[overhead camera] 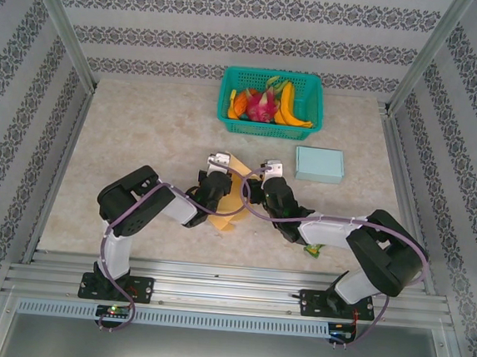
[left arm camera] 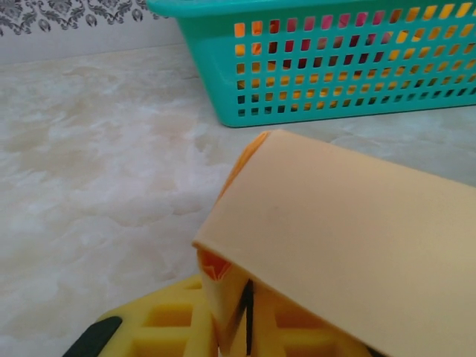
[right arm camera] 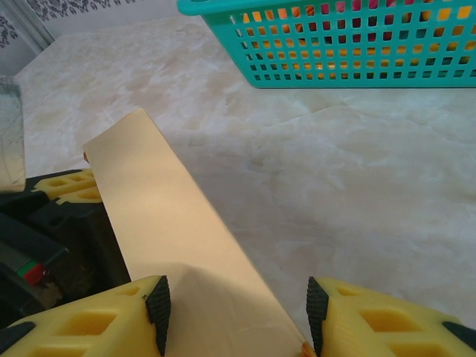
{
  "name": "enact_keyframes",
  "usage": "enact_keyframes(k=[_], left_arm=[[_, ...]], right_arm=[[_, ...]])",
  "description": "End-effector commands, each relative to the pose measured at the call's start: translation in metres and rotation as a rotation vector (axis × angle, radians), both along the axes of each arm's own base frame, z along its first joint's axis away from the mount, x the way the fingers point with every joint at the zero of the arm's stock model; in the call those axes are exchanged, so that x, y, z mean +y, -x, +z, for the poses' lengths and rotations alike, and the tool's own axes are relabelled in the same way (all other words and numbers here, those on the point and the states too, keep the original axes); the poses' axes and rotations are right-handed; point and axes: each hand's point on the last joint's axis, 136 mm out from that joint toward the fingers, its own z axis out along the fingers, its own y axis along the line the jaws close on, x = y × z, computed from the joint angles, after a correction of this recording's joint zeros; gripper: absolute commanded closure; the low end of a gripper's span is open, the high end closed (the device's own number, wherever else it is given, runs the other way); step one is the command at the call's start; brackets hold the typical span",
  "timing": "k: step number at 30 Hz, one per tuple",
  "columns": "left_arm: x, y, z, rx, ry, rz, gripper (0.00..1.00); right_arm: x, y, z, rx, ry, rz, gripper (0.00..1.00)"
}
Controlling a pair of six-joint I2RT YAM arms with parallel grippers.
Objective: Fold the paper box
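Observation:
The paper box (overhead camera: 235, 202) is a tan and orange cardboard piece, partly folded, lying mid-table between both arms. My left gripper (overhead camera: 216, 175) is at its left side. In the left wrist view a thin paper flap (left arm camera: 223, 297) is pinched between the yellow fingers (left arm camera: 167, 327), so my left gripper (left arm camera: 239, 321) is shut on it, under a broad tan panel (left arm camera: 349, 238). My right gripper (overhead camera: 261, 183) is at the box's right side. Seen from the right wrist, my right gripper (right arm camera: 236, 312) is part shut on a long tan panel (right arm camera: 156, 216) that runs between its fingers.
A teal basket (overhead camera: 273, 74) of fruit stands at the back centre. A pale teal closed box (overhead camera: 319, 164) lies to the right of the grippers. A small green scrap (overhead camera: 313, 250) is by the right arm. Metal frame posts line both sides.

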Motion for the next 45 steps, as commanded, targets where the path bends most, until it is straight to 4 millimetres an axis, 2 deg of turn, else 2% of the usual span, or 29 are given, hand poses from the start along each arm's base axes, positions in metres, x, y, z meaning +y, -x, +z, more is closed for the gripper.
enact_keyframes(k=[1,3,6,13,22,25,29,33,35,40,45], left_arm=[[0.021,0.000,-0.021,0.059,-0.075,0.093,0.82],[0.020,-0.001,-0.020,0.061,-0.078,0.092,0.81],[0.018,-0.001,-0.015,0.055,-0.063,0.078,0.73],[0.019,0.011,-0.001,0.040,-0.022,0.033,0.71],[0.022,0.054,0.010,0.058,0.042,-0.136,0.61],[0.036,0.067,0.008,0.104,0.047,-0.106,0.57],[0.070,0.085,0.000,0.187,0.082,0.037,0.49],[0.102,0.104,0.003,0.240,0.174,0.138,0.38],[0.111,0.113,0.008,0.262,0.194,0.166,0.33],[0.115,0.131,0.020,0.292,0.286,0.153,0.28],[0.112,0.145,0.010,0.345,0.392,0.150,0.27]], right_arm=[[-0.006,0.020,-0.039,0.114,0.081,0.020,0.48],[-0.008,0.020,-0.040,0.115,0.083,0.014,0.48],[-0.008,0.020,-0.040,0.114,0.085,0.013,0.48],[-0.012,0.021,-0.038,0.109,0.087,0.002,0.48],[-0.014,0.021,-0.036,0.108,0.092,0.001,0.48],[-0.015,0.020,-0.035,0.104,0.090,-0.005,0.48],[-0.018,0.019,-0.036,0.105,0.098,-0.022,0.48],[-0.027,0.014,-0.040,0.122,0.103,-0.057,0.48],[-0.032,0.011,-0.042,0.127,0.100,-0.074,0.48],[-0.040,0.004,-0.047,0.147,0.086,-0.105,0.48],[-0.041,0.001,-0.050,0.160,0.067,-0.115,0.48]])
